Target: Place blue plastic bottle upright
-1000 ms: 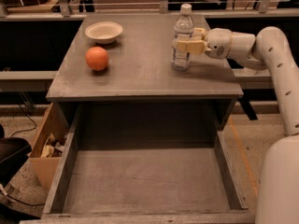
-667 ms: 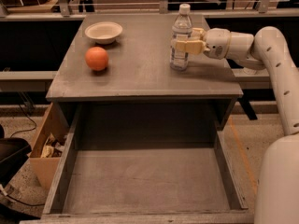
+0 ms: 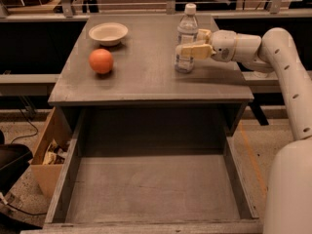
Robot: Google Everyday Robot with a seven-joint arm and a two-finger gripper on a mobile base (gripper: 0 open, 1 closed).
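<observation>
Tool (image 3: 189,42) around upright clear blue plastic bottle (image 3: 186,29), grey tabletop (image 3: 141,79)

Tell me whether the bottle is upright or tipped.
Upright: the bottle stands on the table, cap on top, with the end effector open around its middle.

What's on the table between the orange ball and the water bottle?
Nothing: the camera view shows bare tabletop between the orange ball and the blue plastic bottle. The gripper is open around the bottle's middle.
</observation>
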